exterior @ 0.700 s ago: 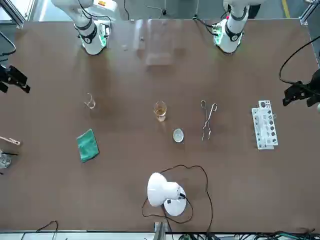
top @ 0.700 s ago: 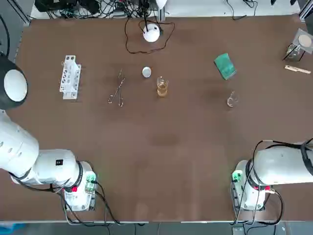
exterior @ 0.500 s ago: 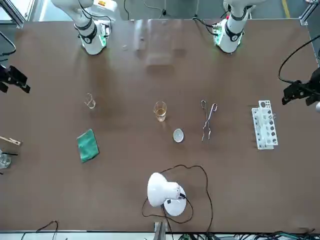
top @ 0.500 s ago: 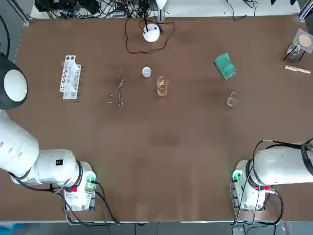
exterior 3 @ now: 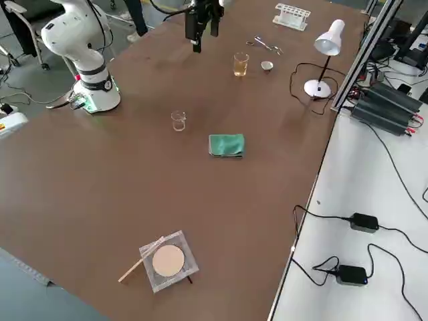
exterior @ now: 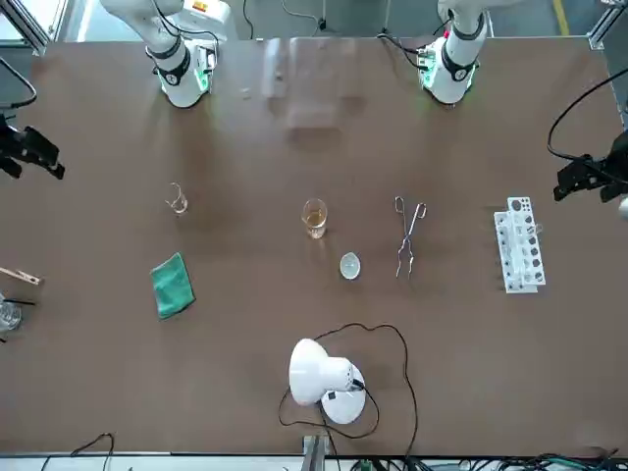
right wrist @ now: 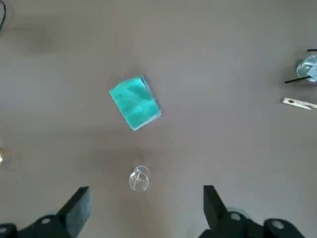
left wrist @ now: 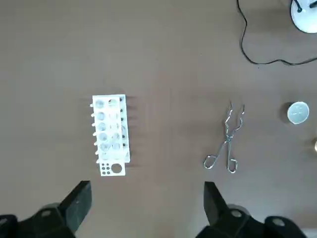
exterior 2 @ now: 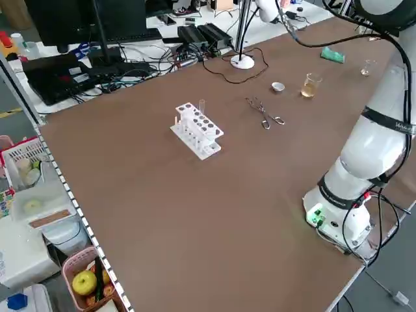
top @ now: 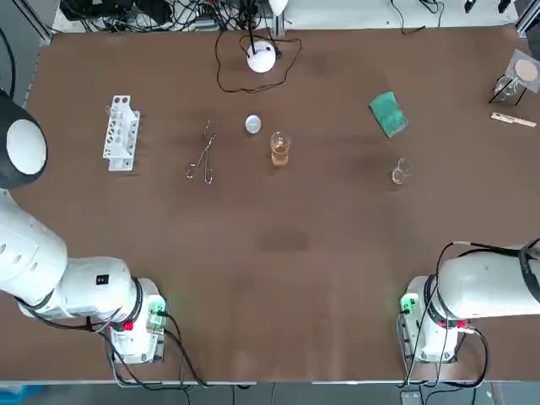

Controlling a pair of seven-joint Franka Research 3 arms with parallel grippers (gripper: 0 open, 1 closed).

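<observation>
Left wrist view shows the left tool [left wrist: 146, 194] hanging high above the brown counter [left wrist: 163, 54], its two fingers spread wide and holding nothing. A white test-tube rack [left wrist: 110, 135] is the nearest thing beneath it, with a pair of metal tongs [left wrist: 226, 144] lying near the rack. Seen from overhead, the rack sits on the robot's left part of the counter. The tongs lie between it and a glass of amber liquid [top: 279, 148] at mid-counter, with a small round cap [top: 253, 125] just beyond that glass. On the other side, the right tool [right wrist: 144, 194], likewise spread wide and empty, hovers over a small clear glass [right wrist: 139, 179]. That glass stands upright on the robot's right part of the counter, with a folded green cloth [right wrist: 134, 102] near it, farther from the arm bases. A white desk lamp [top: 261, 57] stands by the far edge. By the look of it, the rack is light, stiff plastic, best taken across its narrow width. The tongs are thin, lie flat and offer little purchase except near the crossing of their arms. The small clear glass looks light, slick and breakable, calling for a gentle squeeze across its wall. The cloth is soft and could be pinched anywhere along a fold.
</observation>
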